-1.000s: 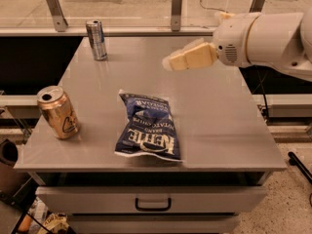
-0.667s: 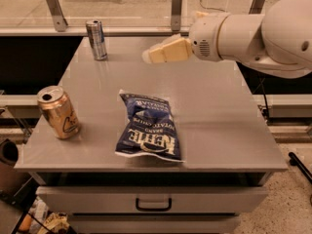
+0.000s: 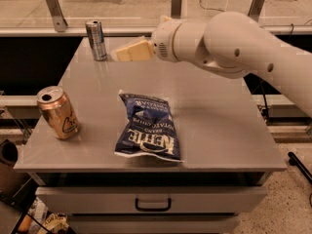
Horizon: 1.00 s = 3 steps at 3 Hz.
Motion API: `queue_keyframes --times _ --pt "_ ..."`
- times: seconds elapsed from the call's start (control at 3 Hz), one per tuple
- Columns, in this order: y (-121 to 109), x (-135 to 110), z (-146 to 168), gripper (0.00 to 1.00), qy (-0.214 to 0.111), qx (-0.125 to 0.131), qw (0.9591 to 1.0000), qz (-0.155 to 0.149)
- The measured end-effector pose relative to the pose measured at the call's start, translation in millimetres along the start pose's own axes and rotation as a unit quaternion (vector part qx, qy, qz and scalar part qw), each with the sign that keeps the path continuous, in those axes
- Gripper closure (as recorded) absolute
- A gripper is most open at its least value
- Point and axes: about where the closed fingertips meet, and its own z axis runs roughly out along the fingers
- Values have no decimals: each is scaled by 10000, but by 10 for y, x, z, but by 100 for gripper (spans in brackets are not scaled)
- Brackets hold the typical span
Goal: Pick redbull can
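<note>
The redbull can (image 3: 96,39) is slim, silver and blue, and stands upright at the far left corner of the grey table (image 3: 214,126). My gripper (image 3: 122,52) reaches in from the right on a white arm and sits just right of the can, a short gap from it, at about the height of the can's top. It holds nothing.
A wider gold can (image 3: 58,112) stands near the table's left front edge. A dark blue chip bag (image 3: 147,127) lies flat in the middle front. A drawer with a handle (image 3: 153,204) is below the tabletop. A glass partition runs behind the table.
My arm and gripper have swept left across the back of the table, from right of centre to just beside the redbull can. The cans and bag have not moved.
</note>
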Motion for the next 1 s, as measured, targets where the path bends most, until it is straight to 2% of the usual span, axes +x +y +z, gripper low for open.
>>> queue_keyframes --times 0.33,0.67,1.0 --pt "102 -22 303 0 37 298 9994 -147" --pt "114 -39 612 0 9 399 9990 -195" --pt "80 -21 927 0 -44 330 9994 -97"
